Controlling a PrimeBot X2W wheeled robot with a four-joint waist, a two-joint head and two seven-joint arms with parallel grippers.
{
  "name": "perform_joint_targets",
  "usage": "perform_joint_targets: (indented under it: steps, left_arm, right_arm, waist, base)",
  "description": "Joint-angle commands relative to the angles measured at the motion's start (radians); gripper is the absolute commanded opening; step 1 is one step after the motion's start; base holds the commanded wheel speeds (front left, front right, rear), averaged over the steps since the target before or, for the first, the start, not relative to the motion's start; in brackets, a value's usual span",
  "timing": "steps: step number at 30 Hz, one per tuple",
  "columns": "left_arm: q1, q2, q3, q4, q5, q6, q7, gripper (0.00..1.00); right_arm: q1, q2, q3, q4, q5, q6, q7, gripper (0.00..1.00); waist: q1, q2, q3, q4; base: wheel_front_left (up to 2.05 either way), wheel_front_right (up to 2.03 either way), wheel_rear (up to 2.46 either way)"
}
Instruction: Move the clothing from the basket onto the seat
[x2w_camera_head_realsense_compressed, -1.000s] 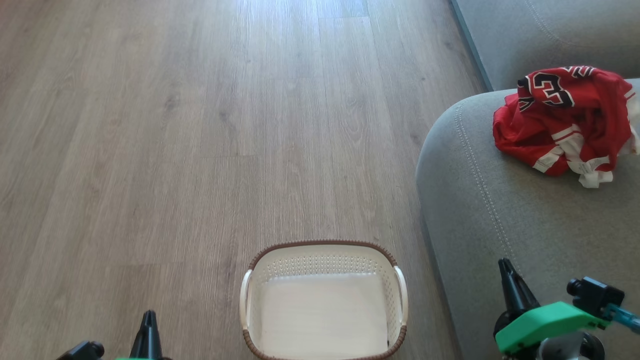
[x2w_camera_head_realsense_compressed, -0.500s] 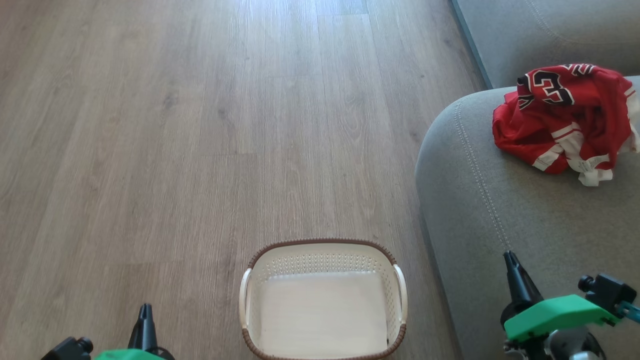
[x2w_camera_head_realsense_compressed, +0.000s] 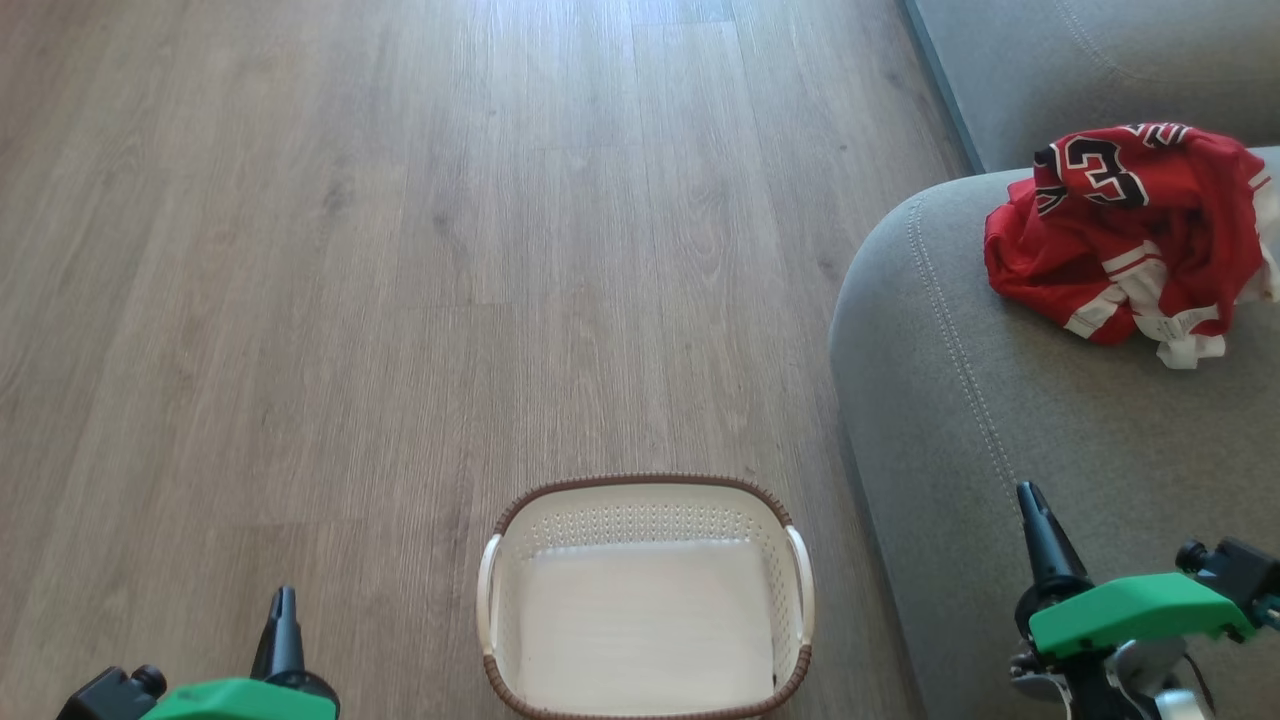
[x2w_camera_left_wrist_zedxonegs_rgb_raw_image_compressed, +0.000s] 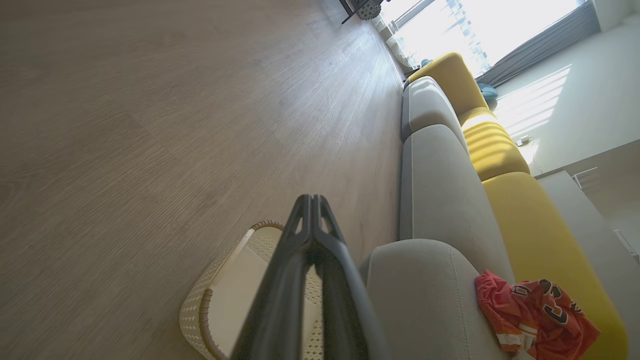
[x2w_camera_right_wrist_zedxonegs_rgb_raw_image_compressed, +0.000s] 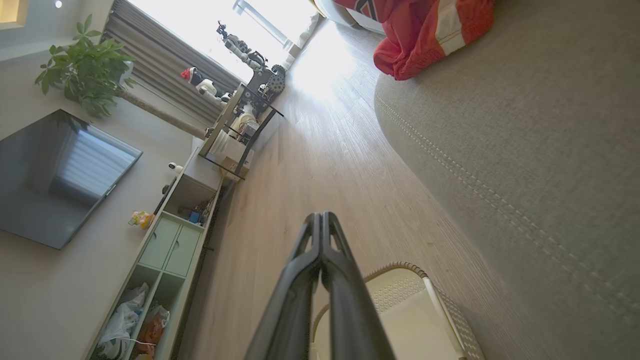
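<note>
The red clothing (x2w_camera_head_realsense_compressed: 1125, 230) lies crumpled on the grey seat (x2w_camera_head_realsense_compressed: 1010, 400) at the right, a black numeral facing up. It also shows in the left wrist view as the clothing (x2w_camera_left_wrist_zedxonegs_rgb_raw_image_compressed: 535, 315) on the seat (x2w_camera_left_wrist_zedxonegs_rgb_raw_image_compressed: 425, 295), and in the right wrist view as the clothing (x2w_camera_right_wrist_zedxonegs_rgb_raw_image_compressed: 425, 30) on the seat (x2w_camera_right_wrist_zedxonegs_rgb_raw_image_compressed: 525, 125). The cream basket (x2w_camera_head_realsense_compressed: 646, 525) stands on the floor with nothing inside; the basket (x2w_camera_left_wrist_zedxonegs_rgb_raw_image_compressed: 200, 310) and the basket (x2w_camera_right_wrist_zedxonegs_rgb_raw_image_compressed: 395, 290) appear past each gripper's fingers. My left gripper (x2w_camera_head_realsense_compressed: 282, 600) (x2w_camera_left_wrist_zedxonegs_rgb_raw_image_compressed: 311, 199) is shut, left of the basket. My right gripper (x2w_camera_head_realsense_compressed: 1030, 495) (x2w_camera_right_wrist_zedxonegs_rgb_raw_image_compressed: 321, 216) is shut above the seat's front.
Wooden floor (x2w_camera_head_realsense_compressed: 350, 250) stretches ahead and to the left. Yellow cushions (x2w_camera_left_wrist_zedxonegs_rgb_raw_image_compressed: 520, 220) line the sofa's back. Along the far wall stand a television (x2w_camera_right_wrist_zedxonegs_rgb_raw_image_compressed: 60, 180), a low green cabinet (x2w_camera_right_wrist_zedxonegs_rgb_raw_image_compressed: 165, 250), a metal shelf rack (x2w_camera_right_wrist_zedxonegs_rgb_raw_image_compressed: 240, 135) and a potted plant (x2w_camera_right_wrist_zedxonegs_rgb_raw_image_compressed: 85, 70).
Both grippers have risen slightly in the head view, the right one also shifting right. The whole view has slid a little; clothing and basket stay put.
</note>
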Motion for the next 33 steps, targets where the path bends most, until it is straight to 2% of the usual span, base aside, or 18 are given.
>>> perform_joint_targets:
  steps: [1, 33]
  left_arm:
    - [-0.053, 0.004, 0.039, -0.035, -0.014, -0.012, 0.004, 0.0]
    - [-0.098, -0.055, 0.17, -0.054, -0.285, -0.098, 0.095, 0.0]
  right_arm:
    - [-0.053, -0.004, 0.006, -0.035, 0.021, 0.004, 0.003, 0.0]
    - [-0.102, -0.015, -0.012, -0.037, 0.398, 0.007, 0.059, 0.0]
  waist:
    - [0.0, 0.0, 0.0, 0.0]
    - [0.0, 0.0, 0.013, -0.006]
  base:
    - [0.0, 0.0, 0.0]
    - [0.0, 0.0, 0.0]
